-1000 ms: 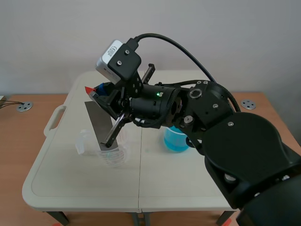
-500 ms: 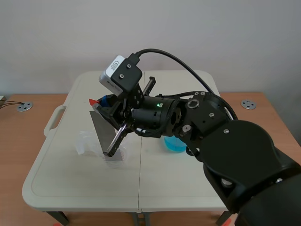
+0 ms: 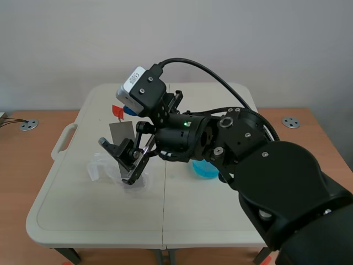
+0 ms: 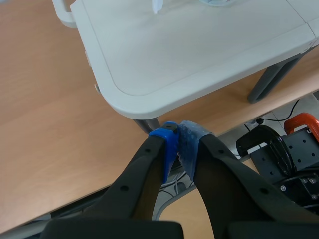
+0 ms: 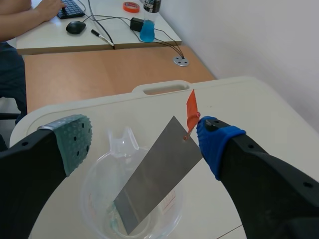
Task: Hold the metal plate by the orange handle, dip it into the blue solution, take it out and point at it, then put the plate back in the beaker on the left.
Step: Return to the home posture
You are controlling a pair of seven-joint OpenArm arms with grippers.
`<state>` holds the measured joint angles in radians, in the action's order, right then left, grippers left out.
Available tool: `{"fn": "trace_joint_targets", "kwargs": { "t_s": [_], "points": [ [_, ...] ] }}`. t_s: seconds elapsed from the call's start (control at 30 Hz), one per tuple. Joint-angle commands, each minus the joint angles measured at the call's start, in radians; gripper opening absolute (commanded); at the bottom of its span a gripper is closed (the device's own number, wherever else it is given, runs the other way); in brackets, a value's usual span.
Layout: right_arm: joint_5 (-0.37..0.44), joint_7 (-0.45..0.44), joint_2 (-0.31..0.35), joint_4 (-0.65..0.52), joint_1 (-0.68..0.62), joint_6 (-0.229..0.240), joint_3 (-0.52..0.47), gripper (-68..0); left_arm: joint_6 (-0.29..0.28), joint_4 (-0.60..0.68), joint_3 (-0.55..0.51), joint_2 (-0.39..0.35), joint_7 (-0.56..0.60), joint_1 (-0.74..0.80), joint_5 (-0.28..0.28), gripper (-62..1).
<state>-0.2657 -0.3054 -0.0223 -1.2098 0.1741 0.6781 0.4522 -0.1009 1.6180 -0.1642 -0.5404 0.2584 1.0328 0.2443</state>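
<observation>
The grey metal plate (image 3: 122, 137) (image 5: 154, 174) stands tilted in the clear beaker (image 3: 100, 167) (image 5: 94, 191) on the left of the white table. Its orange handle (image 3: 117, 110) (image 5: 191, 112) sticks up at the top. My right gripper (image 3: 118, 127) (image 5: 144, 144) is open around the plate, its blue-padded finger right beside the handle and the grey-green one well away from the plate. The beaker of blue solution (image 3: 205, 170) sits behind the right arm. My left gripper (image 4: 179, 142) is shut on nothing, low beside the table's corner, and is not seen in the scene view.
The white folding table (image 3: 83, 210) has a carry handle (image 5: 162, 88) at its left end. On a far desk a person's hand (image 5: 50, 7) rests at a keyboard, near a bottle of blue liquid (image 5: 148, 20) and cables. Black equipment (image 4: 279, 154) lies below the left gripper.
The right arm lowered the plate into the clear beaker, then its fingers spread and let go of the orange handle. The left gripper stayed shut.
</observation>
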Motion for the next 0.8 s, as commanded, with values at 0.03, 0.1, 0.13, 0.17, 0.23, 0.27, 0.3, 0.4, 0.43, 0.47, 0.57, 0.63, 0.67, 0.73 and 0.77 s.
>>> {"fn": "trace_joint_targets", "kwargs": {
  "t_s": [0.03,0.1,0.13,0.17,0.23,0.27,0.3,0.4,0.43,0.47,0.57,0.63,0.67,0.73,0.77],
  "points": [
    [0.033,-0.012,-0.005,-0.011,0.026,-0.002,-0.021,-15.1,0.001,0.006,-0.002,-0.003,0.011,-0.003,-0.003,-41.9],
    [0.045,-0.012,-0.006,-0.011,0.026,-0.005,-0.029,-10.3,0.000,0.006,-0.002,-0.003,0.011,-0.003,-0.004,-20.1],
    [0.050,-0.012,-0.005,-0.011,0.027,-0.006,-0.029,-7.3,0.000,0.006,-0.002,-0.003,0.011,-0.003,-0.004,-9.2],
    [0.054,-0.012,-0.005,-0.011,0.027,-0.009,-0.029,-4.3,0.000,0.006,-0.002,-0.003,0.011,-0.006,-0.004,-1.3],
    [0.061,-0.011,-0.005,-0.011,0.026,-0.009,-0.029,-2.8,0.001,0.006,-0.002,-0.003,0.011,-0.006,-0.004,1.4],
    [0.061,-0.011,-0.005,-0.012,0.026,-0.009,-0.029,-2.8,0.000,0.006,-0.002,-0.003,0.010,-0.009,-0.004,1.4],
    [0.064,-0.007,-0.004,-0.015,0.026,-0.009,-0.029,-2.8,0.001,0.006,-0.002,-0.003,0.011,-0.009,-0.004,1.4],
    [0.093,-0.003,0.015,-0.040,0.023,-0.008,-0.029,-1.0,-0.002,0.006,-0.002,-0.003,0.011,-0.012,-0.003,1.4],
    [0.108,-0.003,0.026,-0.054,0.021,-0.009,-0.029,-1.0,-0.003,0.006,-0.002,-0.003,0.011,-0.016,-0.003,1.4],
    [0.129,0.005,0.039,-0.070,0.017,-0.010,-0.031,-1.0,-0.003,0.006,-0.001,-0.003,0.008,-0.018,-0.003,1.4],
    [0.183,0.021,0.085,-0.138,-0.019,-0.025,-0.052,-1.0,-0.014,0.006,0.000,-0.003,0.010,-0.023,-0.002,1.4],
    [0.224,0.035,0.127,-0.192,-0.053,-0.032,-0.070,-1.0,-0.024,0.006,-0.001,-0.003,0.014,-0.028,-0.002,1.4],
    [0.247,0.040,0.148,-0.220,-0.072,-0.032,-0.081,-1.0,-0.027,0.006,-0.001,-0.003,0.014,-0.036,-0.003,1.4],
    [0.289,0.063,0.190,-0.276,-0.115,-0.035,-0.108,-1.0,-0.029,0.006,-0.001,-0.003,0.022,-0.066,-0.003,1.4],
    [0.309,0.077,0.211,-0.303,-0.137,-0.035,-0.123,-1.0,-0.039,0.008,-0.001,-0.004,0.027,-0.087,-0.003,1.4]
  ]
}}
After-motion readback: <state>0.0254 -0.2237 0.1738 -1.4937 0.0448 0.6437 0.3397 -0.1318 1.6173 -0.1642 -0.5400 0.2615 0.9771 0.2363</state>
